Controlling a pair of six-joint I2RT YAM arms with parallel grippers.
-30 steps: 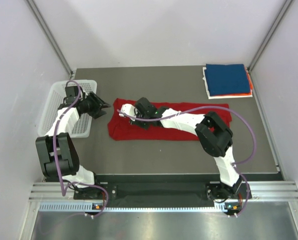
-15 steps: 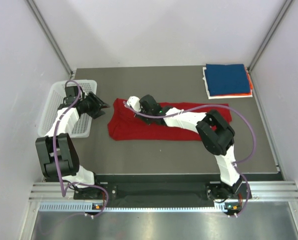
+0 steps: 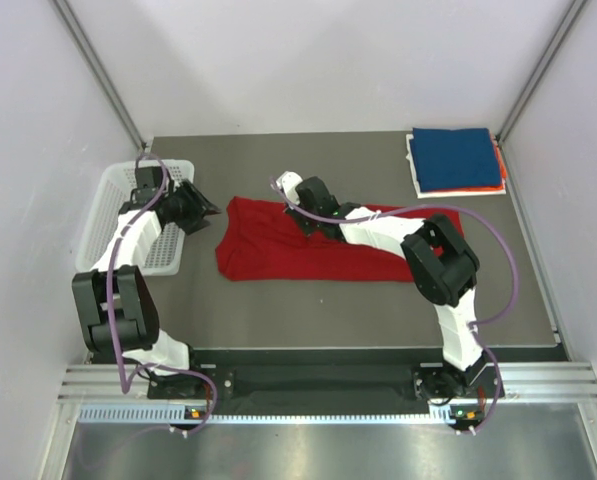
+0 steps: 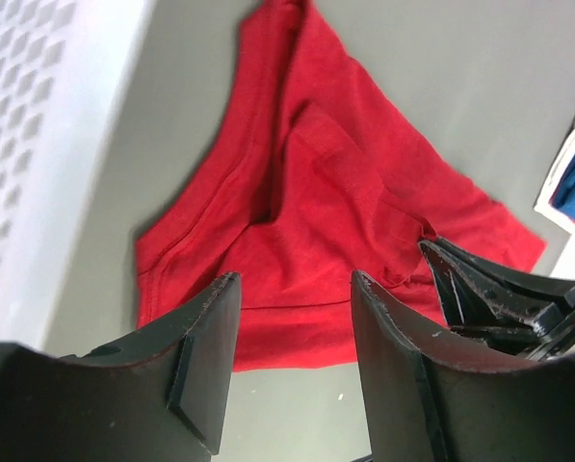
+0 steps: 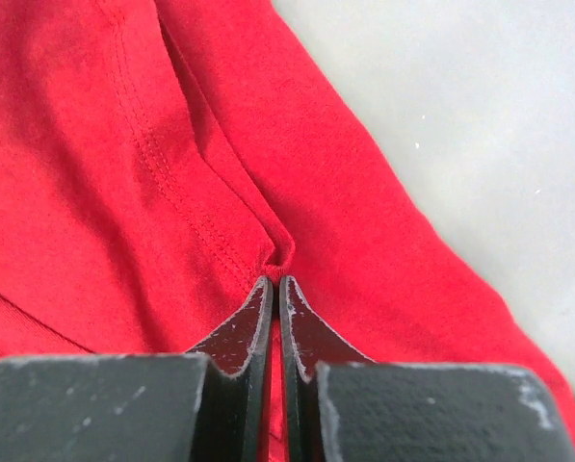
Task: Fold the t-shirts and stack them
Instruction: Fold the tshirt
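A large red t-shirt (image 3: 268, 252) lies spread across the middle of the table, and the left wrist view shows its rumpled left end (image 4: 306, 192). My right gripper (image 3: 306, 208) is over the shirt's back edge, shut on a pinched ridge of red cloth (image 5: 279, 252) by a stitched seam. My left gripper (image 3: 206, 212) hovers open just left of the shirt, its jaws (image 4: 292, 279) empty above bare table. Folded t-shirts are stacked at the back right: dark blue (image 3: 456, 158) on top, with orange (image 3: 500, 182) and white (image 3: 414, 172) edges showing below.
A white mesh basket (image 3: 113, 205) stands at the table's left edge, right beside the left arm; its wall (image 4: 37, 144) fills the left of the left wrist view. Grey walls enclose the table on three sides.
My right gripper has closed on a fold of the red shirt and moved toward the back right over the shirt. The left arm has barely moved.
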